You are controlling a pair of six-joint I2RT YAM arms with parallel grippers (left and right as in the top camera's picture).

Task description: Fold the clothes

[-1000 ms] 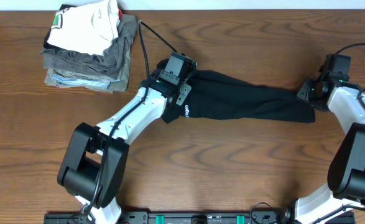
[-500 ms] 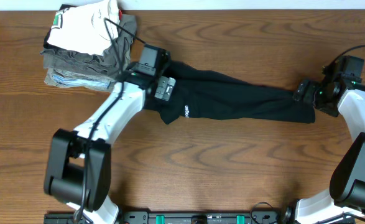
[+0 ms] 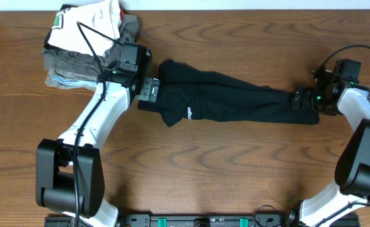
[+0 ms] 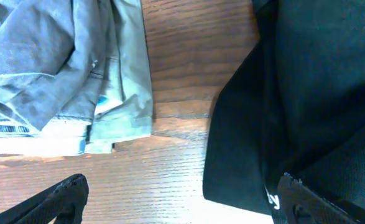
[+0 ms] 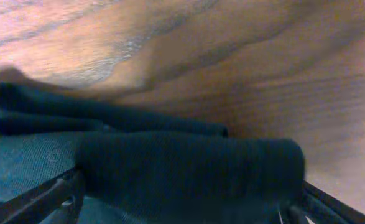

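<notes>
Small white lettering (image 3: 189, 113) stands on the black garment (image 3: 235, 104), too small to read.

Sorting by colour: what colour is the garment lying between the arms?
The garment is black; clearest in the overhead view.

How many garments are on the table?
4: black shirt at centre; at far left, a white garment atop a grey-olive garment atop a light blue garment. More may be hidden.
</notes>
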